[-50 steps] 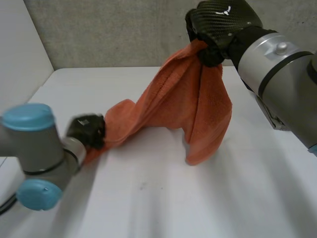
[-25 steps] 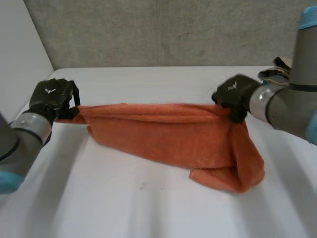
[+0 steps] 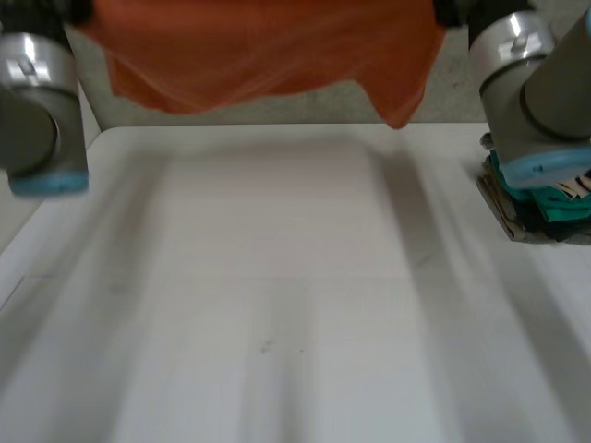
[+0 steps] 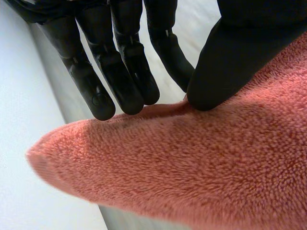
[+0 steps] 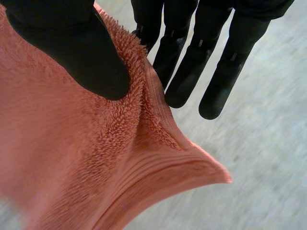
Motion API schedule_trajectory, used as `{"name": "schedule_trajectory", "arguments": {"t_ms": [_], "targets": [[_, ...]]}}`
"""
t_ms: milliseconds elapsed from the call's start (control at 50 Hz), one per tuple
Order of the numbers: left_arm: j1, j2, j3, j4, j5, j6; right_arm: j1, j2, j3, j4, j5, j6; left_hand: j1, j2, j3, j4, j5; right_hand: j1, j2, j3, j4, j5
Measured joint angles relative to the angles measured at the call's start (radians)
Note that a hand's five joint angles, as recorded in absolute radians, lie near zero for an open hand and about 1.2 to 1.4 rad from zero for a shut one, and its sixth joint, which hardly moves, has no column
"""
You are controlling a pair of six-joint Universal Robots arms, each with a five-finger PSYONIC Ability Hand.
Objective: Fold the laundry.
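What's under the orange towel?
White table; the towel hangs clear above it, pinched by the left hand and right hand. It covers part of the grey wall behind.

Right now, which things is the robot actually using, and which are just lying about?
In the job: orange towel, pinched by the left hand and right hand, above the white table.
Lying about: teal and dark cloths piled at the table's right edge.
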Motion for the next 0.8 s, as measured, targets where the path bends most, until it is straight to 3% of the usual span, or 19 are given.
{"name": "schedule_trajectory", "arguments": {"t_ms": [160,200,220,320,520,600,660,800], "targets": [[0.004,0.044,-0.401,-0.063,0.032,0.030,-0.017,0.005,0.202,0.224,-0.004,-0.133,0.000,0.000,0.000,0.000,0.000,0.000,0.000,0.002,0.000,0.001],[0.004,0.046,-0.421,-0.063,0.036,0.033,-0.018,0.006,0.214,0.237,-0.004,-0.143,0.000,0.000,0.000,0.000,0.000,0.000,0.000,0.002,0.000,0.003],[0.005,0.061,-0.554,-0.062,0.077,0.058,-0.020,0.014,0.295,0.318,-0.004,-0.200,0.000,0.000,0.000,0.000,0.000,0.000,0.000,0.002,0.000,0.006],[0.011,0.062,-0.721,-0.061,0.167,0.135,-0.023,0.026,0.472,0.386,-0.002,-0.268,0.001,0.000,0.001,0.000,0.015,0.000,0.000,0.002,0.000,0.013],[0.077,0.023,-0.767,-0.072,0.212,0.246,-0.048,0.021,0.660,0.283,-0.002,-0.255,0.001,0.000,0.001,0.000,0.015,0.000,0.001,-0.005,-0.007,0.008],[0.102,0.020,-0.759,-0.073,0.211,0.252,-0.091,0.011,0.676,0.272,-0.003,-0.188,0.015,0.001,0.001,0.000,0.038,-0.265,-0.320,-0.324,-0.329,-0.303],[0.109,0.020,-0.757,-0.074,0.210,0.251,-0.126,0.004,0.674,0.275,-0.003,-0.137,0.015,0.001,0.001,0.000,0.038,-0.319,-0.381,-0.389,-0.399,-0.385],[0.104,0.020,-0.762,-0.074,0.208,0.246,-0.215,0.002,0.648,0.317,-0.025,-0.080,0.015,0.001,0.001,0.000,0.038,-0.285,-0.340,-0.359,-0.364,-0.333]]}}
